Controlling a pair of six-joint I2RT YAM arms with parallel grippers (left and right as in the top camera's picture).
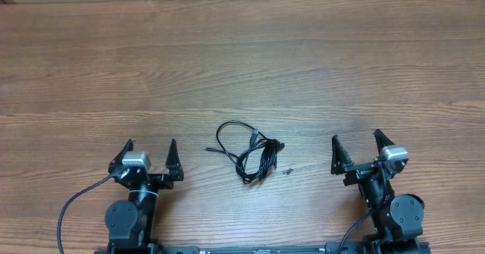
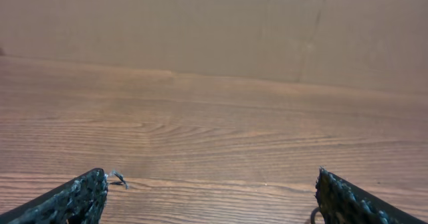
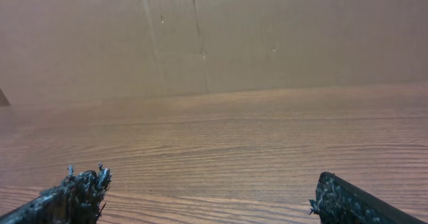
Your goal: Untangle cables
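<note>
Several thin black cables [image 1: 248,154] lie tangled in one loose bundle on the wooden table [image 1: 242,49], roughly midway between the two arms and touched by neither. The left gripper [image 1: 150,148] and the right gripper [image 1: 355,139] sit well apart on either side of the bundle, both with jaws spread wide and holding nothing.

On table [image 1: 242,57], cables [image 1: 248,154] lie between left pincer [image 1: 151,143] and right pincer [image 1: 355,136].
</note>
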